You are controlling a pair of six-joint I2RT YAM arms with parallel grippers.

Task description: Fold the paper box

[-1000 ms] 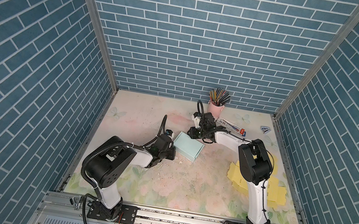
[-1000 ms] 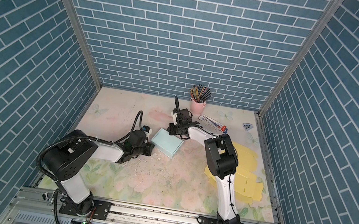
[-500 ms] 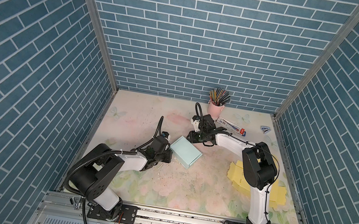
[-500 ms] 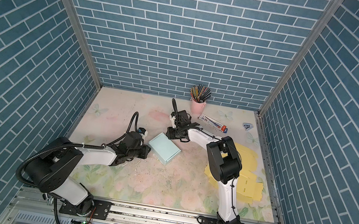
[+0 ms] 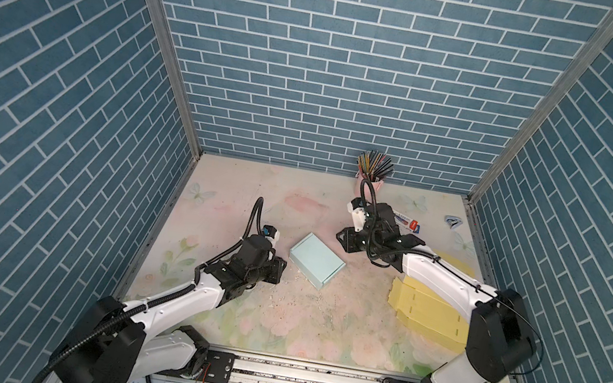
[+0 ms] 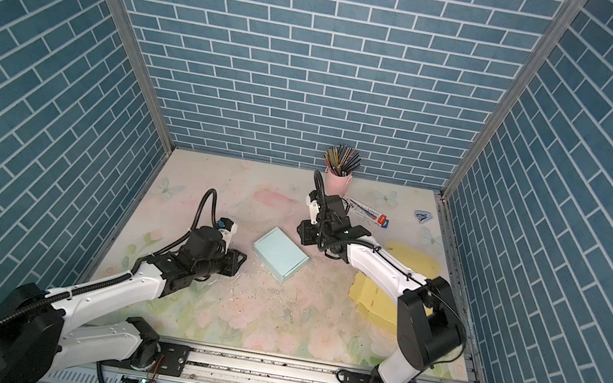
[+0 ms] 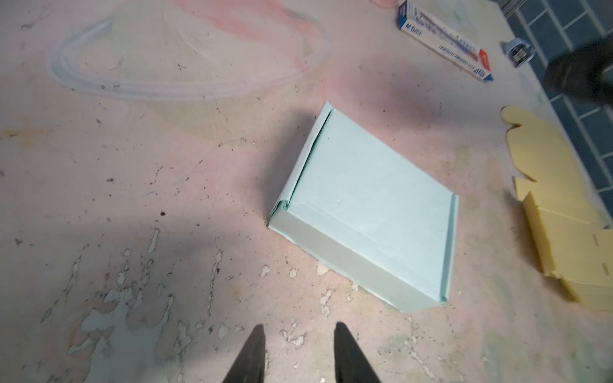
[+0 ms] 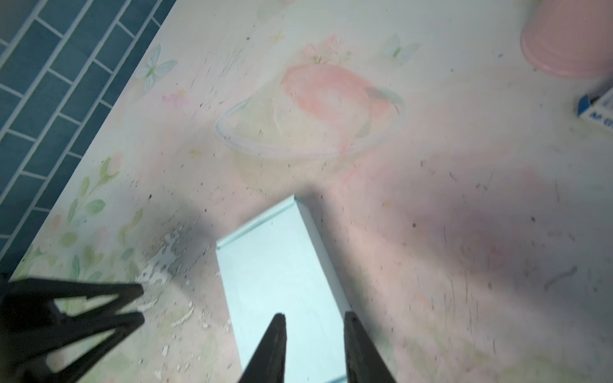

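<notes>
The pale blue paper box [image 5: 316,260] lies closed on the worktop [image 5: 274,322] between my two arms. My left pincer [image 7: 298,325] is spread and empty near one side of it, and my right pincer [image 8: 314,315] is likewise spread, holding nothing, near the other. One lid corner [image 7: 282,205] looks crumpled and not fully tucked, so I judge it could spring up if left unpressed, and a one-sided nudge might skid the light box toward the yellow blanks [image 5: 427,314].

The left arm [image 5: 190,299] and right arm [image 5: 442,276] reach low toward the middle, jaws slightly apart.
</notes>
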